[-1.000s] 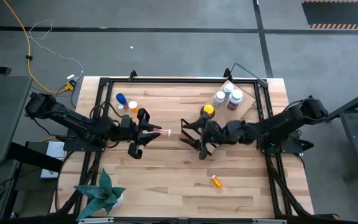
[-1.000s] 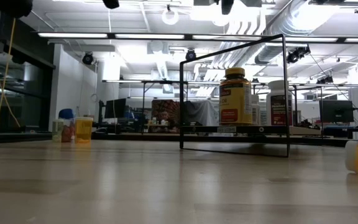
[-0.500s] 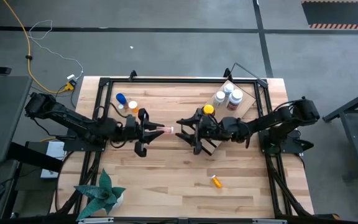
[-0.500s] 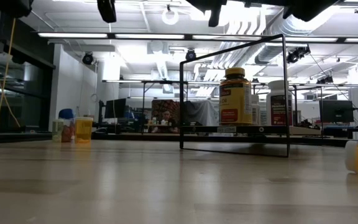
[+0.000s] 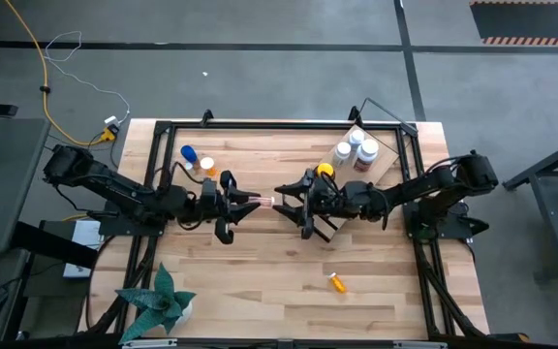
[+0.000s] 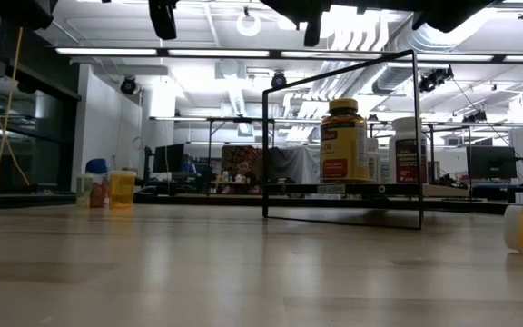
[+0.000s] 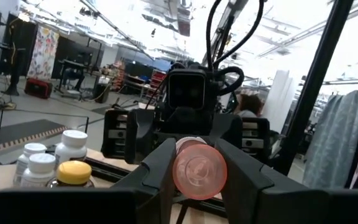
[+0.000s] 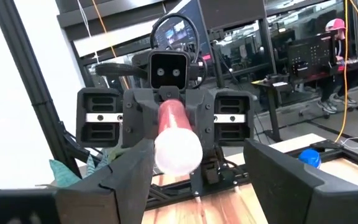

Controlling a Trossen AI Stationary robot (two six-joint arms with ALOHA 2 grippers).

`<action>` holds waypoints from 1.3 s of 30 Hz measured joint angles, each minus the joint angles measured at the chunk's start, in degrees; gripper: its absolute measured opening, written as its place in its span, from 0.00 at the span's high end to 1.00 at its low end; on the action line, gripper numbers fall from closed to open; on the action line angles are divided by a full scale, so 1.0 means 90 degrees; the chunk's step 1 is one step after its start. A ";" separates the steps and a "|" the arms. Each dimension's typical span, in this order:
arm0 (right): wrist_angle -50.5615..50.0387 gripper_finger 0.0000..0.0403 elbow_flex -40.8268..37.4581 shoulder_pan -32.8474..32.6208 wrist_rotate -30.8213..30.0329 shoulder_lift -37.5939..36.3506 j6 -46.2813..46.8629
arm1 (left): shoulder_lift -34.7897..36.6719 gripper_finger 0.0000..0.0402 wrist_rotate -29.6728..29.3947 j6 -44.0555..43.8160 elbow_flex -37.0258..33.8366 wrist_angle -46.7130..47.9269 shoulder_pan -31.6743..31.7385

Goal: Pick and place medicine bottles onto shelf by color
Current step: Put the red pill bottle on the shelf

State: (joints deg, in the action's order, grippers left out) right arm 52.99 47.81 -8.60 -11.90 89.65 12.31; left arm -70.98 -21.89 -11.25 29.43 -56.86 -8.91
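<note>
Seen from above, we find the two arms meeting nose to nose over the middle of the worktop point(image 5: 260, 262), raised clear of its surface. The left tool point(image 5: 243, 203) has its fingers clamped on a small pink bottle point(image 5: 261, 202), which it holds level, the free end pointing at the right arm; in the left wrist view we see the round pink end of that bottle point(image 7: 199, 170) pinched between the two dark fingers point(image 7: 158, 171). The right tool point(image 5: 286, 202) stands with its fingers partly open and gripping nothing; in the right wrist view the white-ended bottle point(image 8: 176, 148) lies between those fingers point(image 8: 129, 174), close to one and apart from the other. We cannot tell whether the nearer finger touches it. At the far right of the worktop the shelf point(image 5: 387, 167) carries an amber bottle with a yellow cap point(image 5: 325, 171) and a cluster of white bottles point(image 5: 356, 149); the low view shows the amber bottle point(image 6: 344, 141) upright on the board. A blue bottle point(image 5: 189, 153) and a small orange one point(image 5: 206, 165) stand at the far left, and another orange bottle point(image 5: 337, 282) lies on its side near the front right.
</note>
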 joint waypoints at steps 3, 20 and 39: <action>-0.0041 0.41 0.0000 -0.0001 -0.0003 0.0000 0.0180 | -0.0219 0.77 0.0005 -0.0016 0.0153 0.0004 0.0000; -0.0214 0.42 0.0002 0.0000 0.0070 0.0000 0.0185 | -0.0617 0.77 -0.0027 0.0100 0.0450 0.0056 0.0000; -0.0242 0.56 0.0005 0.0000 0.0113 0.0000 0.0127 | -0.0617 0.77 -0.0197 0.0103 0.0450 0.0133 0.0000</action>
State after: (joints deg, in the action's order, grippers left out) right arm 50.82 47.86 -8.60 -10.88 89.65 13.45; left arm -76.53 -23.66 -10.33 33.47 -55.66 -8.91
